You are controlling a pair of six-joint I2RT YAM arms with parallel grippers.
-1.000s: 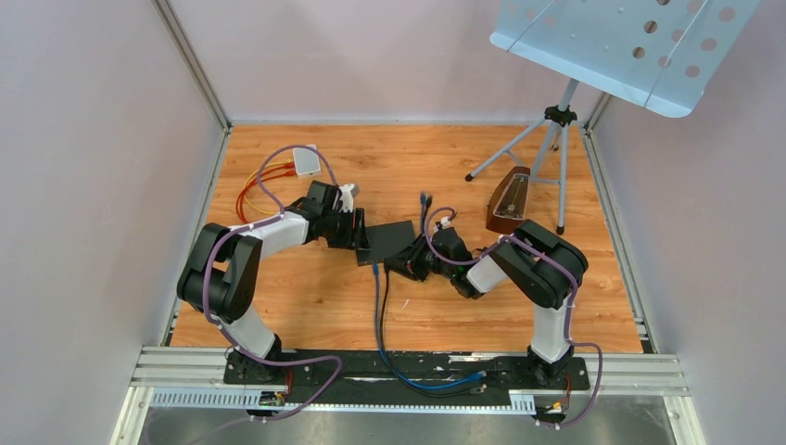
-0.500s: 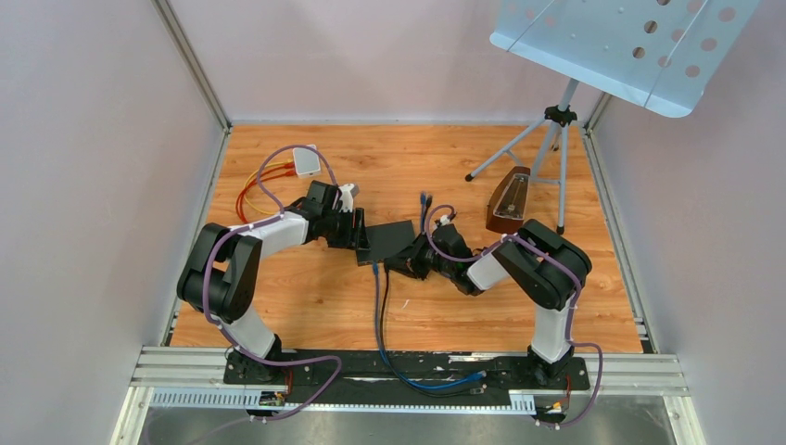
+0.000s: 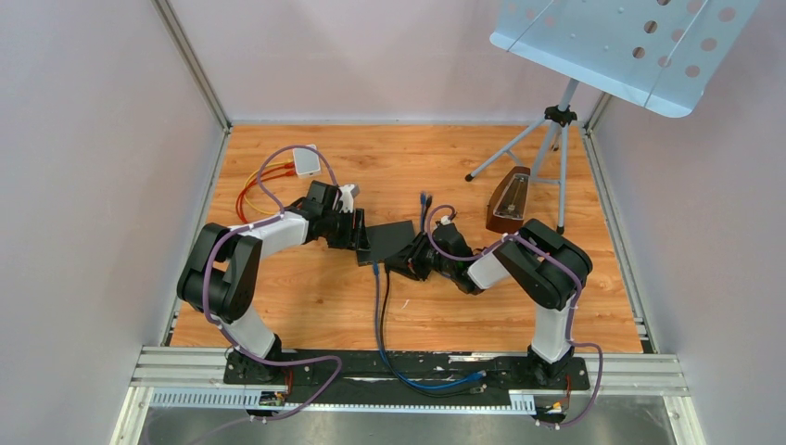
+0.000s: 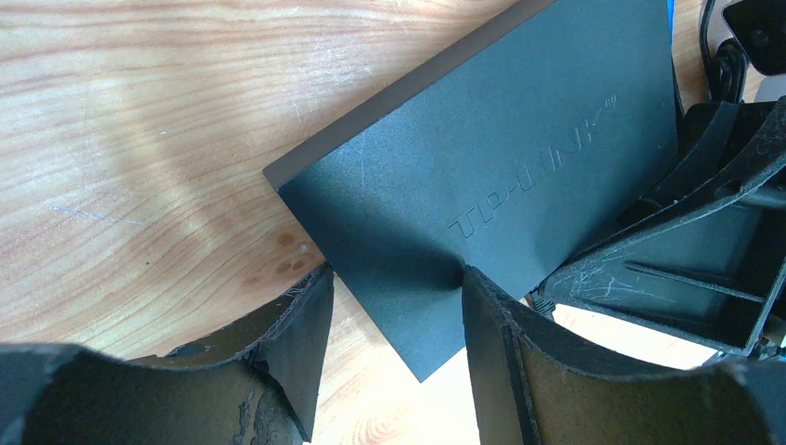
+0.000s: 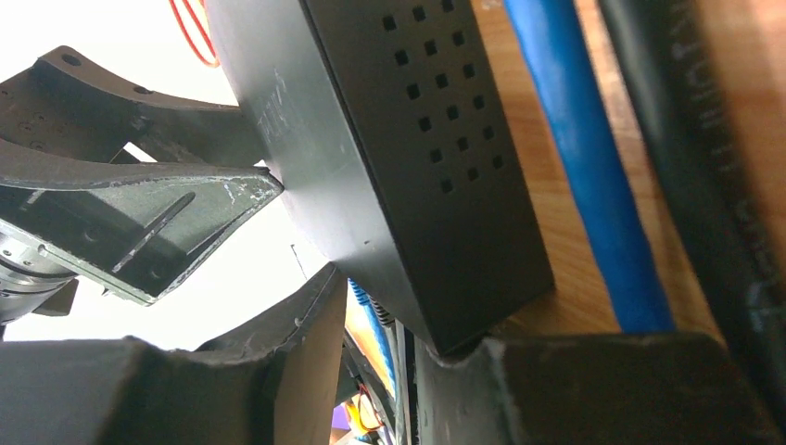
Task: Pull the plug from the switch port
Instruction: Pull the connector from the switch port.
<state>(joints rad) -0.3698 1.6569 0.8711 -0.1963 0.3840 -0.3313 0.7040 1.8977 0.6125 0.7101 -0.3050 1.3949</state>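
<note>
The black TP-LINK switch (image 3: pixel 391 238) lies mid-table and fills the left wrist view (image 4: pixel 491 158). My left gripper (image 3: pixel 361 235) is half open around the switch's left corner (image 4: pixel 389 278), one finger on each edge. My right gripper (image 3: pixel 409 262) sits at the switch's near right corner with its jaws apart (image 5: pixel 375 315). One finger presses against the switch's vented side (image 5: pixel 417 139). A ribbed blue plug boot (image 5: pixel 368 308) shows in the gap between the jaws, at the switch's face. A blue cable (image 3: pixel 376 297) and a black cable (image 3: pixel 386 306) run from the switch toward the near edge.
A loose blue plug (image 3: pixel 424 198) lies behind the switch. A white box (image 3: pixel 305 160) with red and orange wires sits at the back left. A brown metronome (image 3: pixel 508 200) and a music stand's tripod (image 3: pixel 556 139) stand at the back right.
My right gripper has opened a little. The left arm and the switch have not moved.
</note>
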